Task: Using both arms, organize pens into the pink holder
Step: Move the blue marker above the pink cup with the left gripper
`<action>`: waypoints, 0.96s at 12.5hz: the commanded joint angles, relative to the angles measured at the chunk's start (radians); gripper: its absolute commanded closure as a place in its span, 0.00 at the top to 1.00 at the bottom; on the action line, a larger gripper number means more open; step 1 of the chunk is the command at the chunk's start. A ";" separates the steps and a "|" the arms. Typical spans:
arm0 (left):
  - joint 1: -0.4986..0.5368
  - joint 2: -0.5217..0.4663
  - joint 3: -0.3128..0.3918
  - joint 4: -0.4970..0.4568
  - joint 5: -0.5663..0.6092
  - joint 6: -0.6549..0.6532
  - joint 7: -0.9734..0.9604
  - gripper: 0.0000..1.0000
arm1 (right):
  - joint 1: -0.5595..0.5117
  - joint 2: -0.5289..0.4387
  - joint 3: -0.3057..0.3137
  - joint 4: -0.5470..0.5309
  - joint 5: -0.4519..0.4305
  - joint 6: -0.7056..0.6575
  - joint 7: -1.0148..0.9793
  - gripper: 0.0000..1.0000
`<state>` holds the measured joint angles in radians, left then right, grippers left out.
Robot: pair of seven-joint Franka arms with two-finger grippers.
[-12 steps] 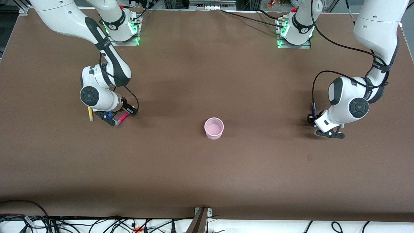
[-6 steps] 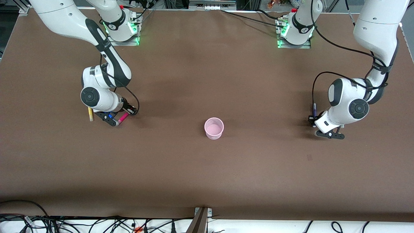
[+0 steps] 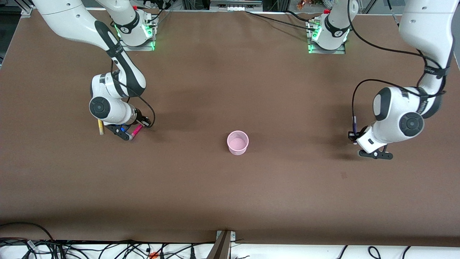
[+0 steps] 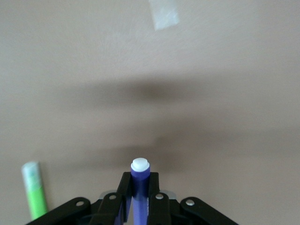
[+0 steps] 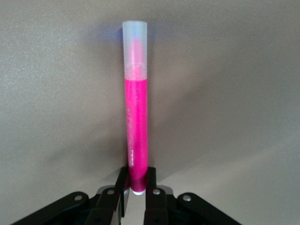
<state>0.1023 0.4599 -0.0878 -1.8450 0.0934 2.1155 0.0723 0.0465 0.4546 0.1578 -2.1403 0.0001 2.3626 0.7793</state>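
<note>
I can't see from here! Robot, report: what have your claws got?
Left claw shut on purple pen. Right claw shut on magenta pen. Pink holder empty, nothing blocking.

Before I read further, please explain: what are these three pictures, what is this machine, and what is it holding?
Two white jointed robot arms stand at a brown table. One picture looks down from across the table; the other two come from cameras on the wrists.

The left tool is shut on a dark purple pen, up in the air at the left arm's end of the table. A green pen lies on the table below it. The right tool is shut on a magenta pen, low at the right arm's end, with a yellow pen lying beside it. A small round pink plastic cup stands mid-table, with no pen in it.
</note>
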 commanded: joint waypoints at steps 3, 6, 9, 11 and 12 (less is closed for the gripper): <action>0.007 -0.012 -0.099 0.240 -0.252 -0.241 0.071 0.00 | -0.008 -0.010 0.003 0.034 0.011 -0.081 -0.029 0.00; -0.015 0.008 -0.113 0.262 -0.585 -0.232 0.281 0.00 | -0.008 -0.008 0.003 0.187 0.089 -0.315 -0.029 0.00; -0.035 0.119 -0.191 0.364 -0.805 -0.230 0.557 0.00 | -0.005 -0.007 0.003 0.339 0.223 -0.538 -0.029 0.00; -0.082 0.208 -0.210 0.458 -0.903 -0.209 0.738 0.00 | -0.007 -0.001 0.000 0.416 0.335 -0.641 -0.018 0.00; -0.110 0.242 -0.210 0.498 -0.973 -0.204 0.841 0.00 | -0.008 0.000 0.000 0.434 0.377 -0.663 -0.014 0.00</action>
<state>0.0340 0.6022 -0.2927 -1.4769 -0.7894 1.9124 0.7593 0.0451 0.4452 0.1572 -1.7557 0.3099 1.7608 0.7657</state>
